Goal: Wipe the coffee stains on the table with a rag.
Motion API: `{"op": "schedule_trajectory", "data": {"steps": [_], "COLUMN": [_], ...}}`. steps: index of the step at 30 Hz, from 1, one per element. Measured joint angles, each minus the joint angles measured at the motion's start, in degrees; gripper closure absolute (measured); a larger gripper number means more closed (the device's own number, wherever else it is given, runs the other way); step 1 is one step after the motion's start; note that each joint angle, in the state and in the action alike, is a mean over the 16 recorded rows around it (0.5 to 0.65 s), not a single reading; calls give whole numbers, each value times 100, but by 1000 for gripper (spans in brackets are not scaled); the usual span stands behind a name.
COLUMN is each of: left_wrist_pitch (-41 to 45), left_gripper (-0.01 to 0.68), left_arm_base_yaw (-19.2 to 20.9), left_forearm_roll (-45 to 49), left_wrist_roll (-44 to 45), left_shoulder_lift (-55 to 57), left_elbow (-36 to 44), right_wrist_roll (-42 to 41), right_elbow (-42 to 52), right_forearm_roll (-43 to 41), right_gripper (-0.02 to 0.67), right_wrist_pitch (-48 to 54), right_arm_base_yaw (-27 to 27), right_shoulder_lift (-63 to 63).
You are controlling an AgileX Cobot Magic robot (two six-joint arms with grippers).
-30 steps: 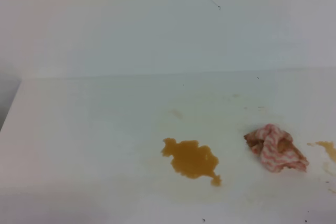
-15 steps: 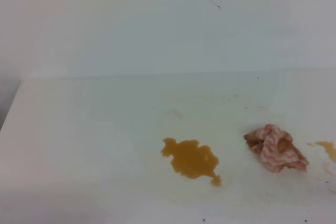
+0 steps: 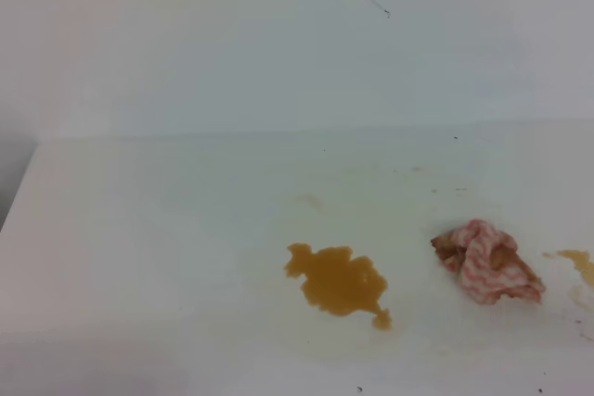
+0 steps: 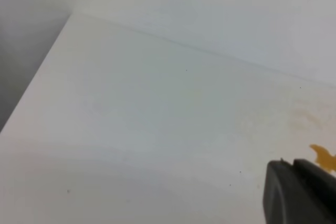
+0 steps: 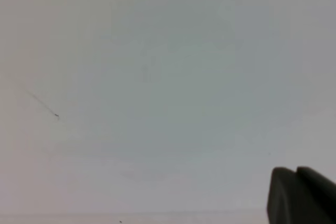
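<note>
Both grippers were closed, the left gripper [image 4: 302, 192] poised above the surface [image 4: 157, 108], the right gripper [image 5: 302, 198] facing a blank wall.

rag [image 3: 487, 261] right of big stain [image 3: 339, 282] | both on table [image 3: 167, 229]

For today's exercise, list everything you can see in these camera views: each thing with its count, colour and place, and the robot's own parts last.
coffee stains: two, amber-brown; the big one near the table's front middle, a small one at the right edge, right of the rag.
rag: one, pink-and-white striped with orange-brown patches; crumpled on the table between the two stains.
table: one, white; fills the lower view.
wall: one, white, with a thin dark mark; behind the table.
left gripper: one, dark; lower right corner of its wrist view, shut.
right gripper: one, dark; lower right corner of its wrist view, shut.
</note>
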Motion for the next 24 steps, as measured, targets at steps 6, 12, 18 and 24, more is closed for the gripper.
{"op": "schedule_trajectory", "data": {"steps": [6, 12, 18, 24], "left_wrist_pitch": [0, 0, 0, 0], "left_gripper": [678, 678, 678, 678], "left_arm_base_yaw": [0, 0, 0, 0], "left_forearm_roll": [0, 0, 0, 0], "left_wrist_roll": [0, 0, 0, 0], "left_shoulder_lift": [0, 0, 0, 0], "left_elbow": [0, 0, 0, 0], "right_wrist_roll": [84, 352, 524, 530], "right_elbow": [0, -128, -629, -1450], "right_forearm_roll": [15, 60, 109, 133], "right_gripper": [651, 651, 651, 651], "right_wrist_pitch": [-504, -874, -630, 285], "right_arm_base_yaw": [0, 0, 0, 0], "right_shoulder_lift": [1, -3, 96, 592]}}
